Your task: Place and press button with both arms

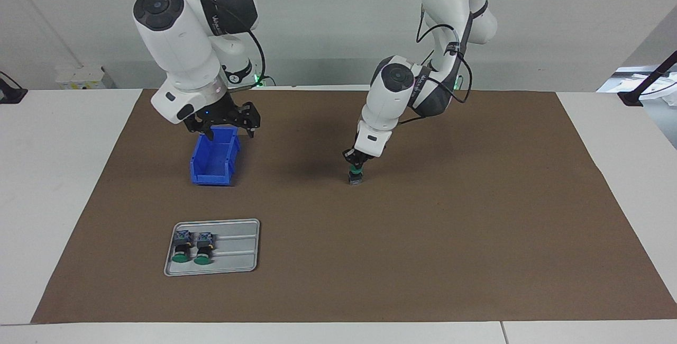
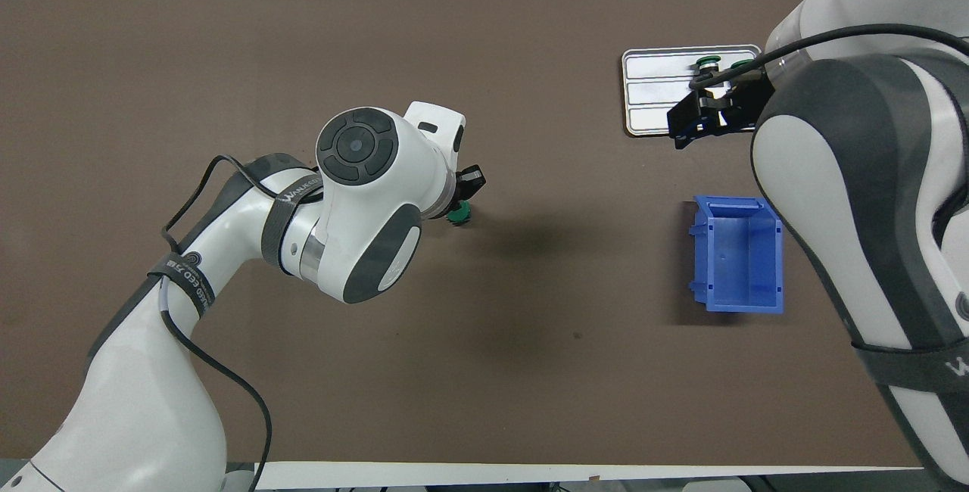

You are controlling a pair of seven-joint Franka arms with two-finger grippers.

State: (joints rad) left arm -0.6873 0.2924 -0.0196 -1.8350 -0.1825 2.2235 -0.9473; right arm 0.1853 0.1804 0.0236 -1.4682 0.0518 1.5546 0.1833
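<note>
push-button switch (image 1: 355, 176) upright mid-mat | left gripper (image 1: 356, 160) fingers together on its green cap | right gripper (image 1: 226, 128) spread wide high between tray and blue bin (image 1: 214, 159) | light, rigid, likely tippy; grip black body

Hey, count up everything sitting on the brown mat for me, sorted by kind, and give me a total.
Green push-buttons: 3, two on the tray, one standing mid-mat under the left claw
Blue bin: 1
Metal tray: 1
Total: 5
</note>
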